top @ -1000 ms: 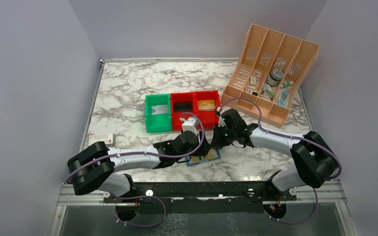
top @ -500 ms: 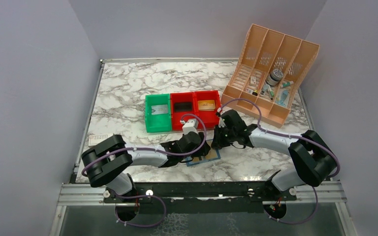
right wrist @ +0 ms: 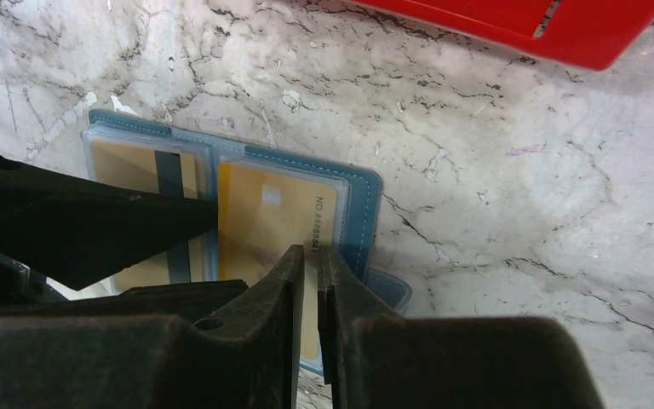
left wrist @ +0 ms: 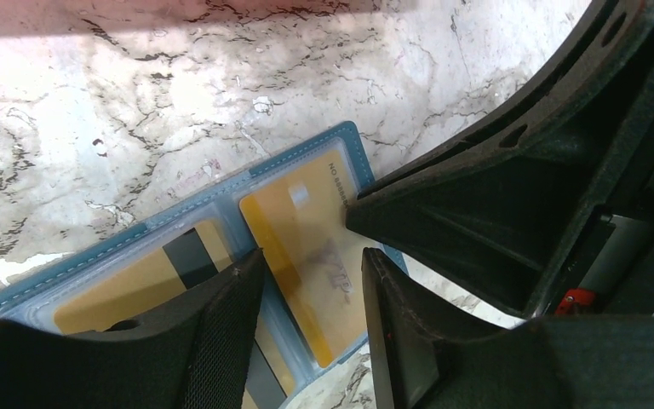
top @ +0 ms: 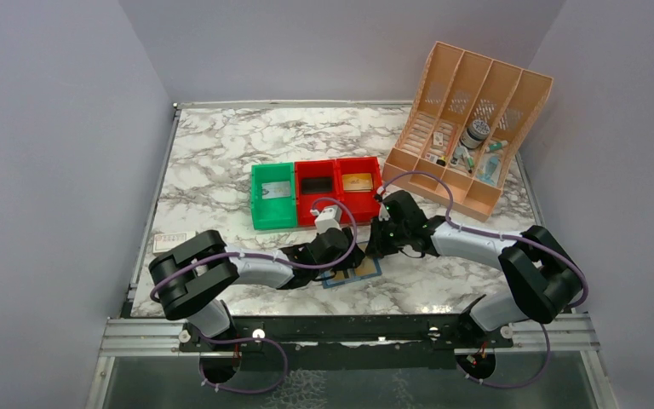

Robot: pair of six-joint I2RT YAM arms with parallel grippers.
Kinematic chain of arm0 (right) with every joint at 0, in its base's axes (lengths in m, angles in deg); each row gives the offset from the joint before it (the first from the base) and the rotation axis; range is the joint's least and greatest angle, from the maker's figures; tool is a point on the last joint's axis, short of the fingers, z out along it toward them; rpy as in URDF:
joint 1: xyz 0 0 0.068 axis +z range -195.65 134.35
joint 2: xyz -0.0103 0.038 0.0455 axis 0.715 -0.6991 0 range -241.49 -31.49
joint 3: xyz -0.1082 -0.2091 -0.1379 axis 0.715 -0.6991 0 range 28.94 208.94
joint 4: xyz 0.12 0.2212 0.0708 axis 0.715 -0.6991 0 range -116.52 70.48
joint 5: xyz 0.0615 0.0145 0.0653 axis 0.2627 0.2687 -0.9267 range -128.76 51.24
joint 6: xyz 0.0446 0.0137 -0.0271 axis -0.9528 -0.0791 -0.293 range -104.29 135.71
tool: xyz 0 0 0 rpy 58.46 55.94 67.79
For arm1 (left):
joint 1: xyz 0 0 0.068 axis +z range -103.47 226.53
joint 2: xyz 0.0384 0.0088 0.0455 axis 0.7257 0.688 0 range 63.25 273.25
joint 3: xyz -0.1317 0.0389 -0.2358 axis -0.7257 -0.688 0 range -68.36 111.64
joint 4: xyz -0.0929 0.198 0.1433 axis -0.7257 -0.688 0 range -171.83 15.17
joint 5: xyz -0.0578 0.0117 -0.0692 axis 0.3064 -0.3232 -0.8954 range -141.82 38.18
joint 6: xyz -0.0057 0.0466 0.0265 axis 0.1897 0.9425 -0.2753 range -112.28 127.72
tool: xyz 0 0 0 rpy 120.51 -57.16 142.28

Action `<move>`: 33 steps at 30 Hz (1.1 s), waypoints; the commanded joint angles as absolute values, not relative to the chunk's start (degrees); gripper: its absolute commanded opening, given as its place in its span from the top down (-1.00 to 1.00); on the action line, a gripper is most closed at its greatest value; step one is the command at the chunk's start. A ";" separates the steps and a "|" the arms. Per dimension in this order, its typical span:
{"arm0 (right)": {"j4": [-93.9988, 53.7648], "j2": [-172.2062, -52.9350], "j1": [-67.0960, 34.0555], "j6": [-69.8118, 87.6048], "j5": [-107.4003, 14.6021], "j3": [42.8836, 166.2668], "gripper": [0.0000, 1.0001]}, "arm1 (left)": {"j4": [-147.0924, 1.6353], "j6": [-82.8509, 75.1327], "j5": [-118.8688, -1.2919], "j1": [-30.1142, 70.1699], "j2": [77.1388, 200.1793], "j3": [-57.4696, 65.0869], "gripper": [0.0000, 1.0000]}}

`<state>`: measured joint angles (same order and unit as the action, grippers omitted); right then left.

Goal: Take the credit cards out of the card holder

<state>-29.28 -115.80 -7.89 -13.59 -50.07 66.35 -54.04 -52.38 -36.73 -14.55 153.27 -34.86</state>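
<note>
The blue card holder [top: 359,274] lies open on the marble at the near middle. In the left wrist view the card holder [left wrist: 221,183] shows two tan-gold credit cards in its slots, one in the right panel [left wrist: 302,230] and one with a dark stripe in the left panel [left wrist: 136,281]. My left gripper [left wrist: 311,260] is open, straddling the right-panel card. My right gripper [right wrist: 312,251] is shut to a thin slit, tips down on that card's [right wrist: 260,221] outer edge by the printed number. In the top view both grippers, left [top: 347,258] and right [top: 373,249], meet over the holder.
A green bin [top: 272,198] holding a pale grey card and two red bins [top: 316,189], one with a tan card [top: 358,181], stand just behind the holder. A peach file rack [top: 468,119] is at the back right. A white-and-red box [top: 169,242] lies at the left.
My left arm's elbow has swung to the right and now partly covers the white-and-red box. Both grippers have stayed over the card holder.
</note>
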 commanded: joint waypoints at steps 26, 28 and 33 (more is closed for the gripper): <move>-24.94 -113.32 -8.03 -14.96 -51.62 60.98 0.76 | -26.76 -62.65 -35.79 -14.22 154.66 -47.97 0.78; -24.80 -113.27 -8.03 -14.97 -51.63 60.96 0.76 | -26.72 -62.51 -35.38 -14.21 154.07 -48.41 0.85; -24.87 -113.90 -8.03 -14.92 -51.21 61.16 0.76 | -26.72 -62.30 -34.07 -14.25 152.04 -49.71 1.00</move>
<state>-23.75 -113.44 -8.00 -14.70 -50.83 62.35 -29.66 -62.25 -35.85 -14.18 154.74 -48.44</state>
